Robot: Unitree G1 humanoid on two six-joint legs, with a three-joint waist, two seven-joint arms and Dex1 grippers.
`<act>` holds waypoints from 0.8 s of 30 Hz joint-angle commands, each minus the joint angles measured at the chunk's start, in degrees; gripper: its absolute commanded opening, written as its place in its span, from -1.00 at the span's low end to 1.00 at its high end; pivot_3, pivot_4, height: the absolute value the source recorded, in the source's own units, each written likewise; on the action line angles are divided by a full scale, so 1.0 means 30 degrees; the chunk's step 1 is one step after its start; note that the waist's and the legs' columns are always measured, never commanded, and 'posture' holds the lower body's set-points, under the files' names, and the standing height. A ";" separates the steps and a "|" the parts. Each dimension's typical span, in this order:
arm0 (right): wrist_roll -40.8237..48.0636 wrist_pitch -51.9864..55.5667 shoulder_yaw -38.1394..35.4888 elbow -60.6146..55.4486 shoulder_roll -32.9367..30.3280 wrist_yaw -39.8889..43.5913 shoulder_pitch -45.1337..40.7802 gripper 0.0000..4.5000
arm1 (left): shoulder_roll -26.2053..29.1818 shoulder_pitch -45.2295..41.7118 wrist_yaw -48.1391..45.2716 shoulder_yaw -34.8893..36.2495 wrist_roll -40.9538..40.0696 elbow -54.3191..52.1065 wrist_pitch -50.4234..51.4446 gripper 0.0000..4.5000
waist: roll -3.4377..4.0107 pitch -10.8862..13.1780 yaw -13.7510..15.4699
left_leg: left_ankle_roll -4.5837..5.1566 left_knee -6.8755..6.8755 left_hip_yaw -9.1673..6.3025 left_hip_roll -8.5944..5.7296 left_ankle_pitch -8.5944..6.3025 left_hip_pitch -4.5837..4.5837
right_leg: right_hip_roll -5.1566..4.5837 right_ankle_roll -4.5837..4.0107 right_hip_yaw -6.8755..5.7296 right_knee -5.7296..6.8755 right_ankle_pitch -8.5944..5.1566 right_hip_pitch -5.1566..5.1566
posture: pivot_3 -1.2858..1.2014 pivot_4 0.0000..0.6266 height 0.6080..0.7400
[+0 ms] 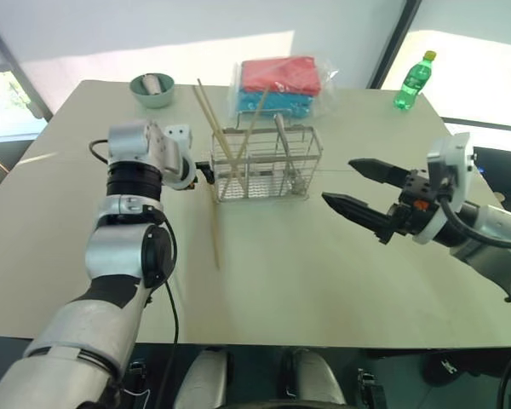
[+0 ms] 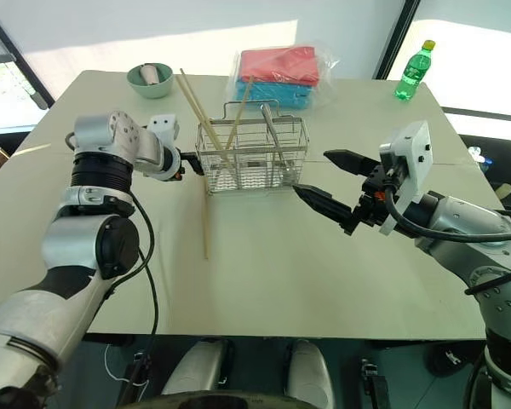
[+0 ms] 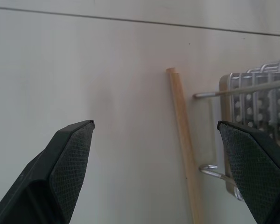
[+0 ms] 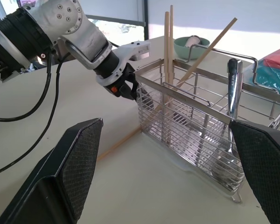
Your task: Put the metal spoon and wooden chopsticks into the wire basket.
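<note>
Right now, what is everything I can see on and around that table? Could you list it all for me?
wire basket: one, silver, middle of the table, upright.
wooden chopsticks: three standing tilted in the basket; one more chopstick lying flat on the table beside the basket, light tan.
metal spoon: one, silver, standing in the basket's right end.
packaged stack: one, red over blue, in clear wrap, behind the basket.
bowl: one, pale green, far left of the table, something in it.
bottle: one, green with yellow cap, far right.
table: one, pale.
left claw: open, over the lying chopstick.
right claw: open, empty, right of the basket.
</note>
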 commanded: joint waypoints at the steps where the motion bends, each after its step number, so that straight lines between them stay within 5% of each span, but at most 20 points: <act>1: 0.0368 -0.0012 -0.0516 -0.0232 -0.0303 -0.0014 -0.0456 1.00 | 0.0108 -0.0008 -0.0209 0.0238 -0.0154 0.0571 -0.0701 0.99 | -0.0002 0.0001 -0.0018 | 0.0000 0.0000 0.0001 0.0000 0.0000 0.0000 | 0.0000 0.0000 0.0001 0.0001 0.0000 -0.0003 | 0.03 -0.52 -0.10; 16: 0.0773 0.0251 -0.0650 -0.0288 -0.0355 -0.0394 -0.0660 1.00 | 0.0272 -0.0121 -0.0497 0.0411 -0.0120 0.4059 -0.3419 0.99 | 0.0080 -0.0057 0.0001 | 0.0003 0.0006 -0.0002 0.0002 0.0000 0.0047 | -0.0003 0.0000 0.0000 0.0024 0.0000 0.0041 | 0.03 -0.52 -0.10; 19: 0.0766 0.0193 -0.0642 -0.0227 -0.0313 -0.0474 -0.0707 1.00 | 0.0310 -0.0406 -0.0286 0.0298 0.0062 0.4665 -0.3793 0.62 | 0.0097 -0.0066 -0.0008 | 0.0003 0.0005 0.0000 0.0003 0.0000 0.0050 | -0.0003 0.0001 -0.0001 0.0025 0.0000 0.0040 | 0.03 -0.52 -0.10; 24: 0.0828 0.0166 -0.0683 -0.0290 -0.0279 -0.0575 -0.0652 1.00 | 0.0449 -0.0715 -0.0178 0.0105 0.0182 0.5173 -0.4063 -0.56 | 0.0096 -0.0066 0.0051 | 0.0005 0.0011 -0.0006 -0.0009 0.0000 0.0041 | -0.0006 0.0001 -0.0003 0.0023 0.0000 0.0045 | 0.03 -0.52 -0.10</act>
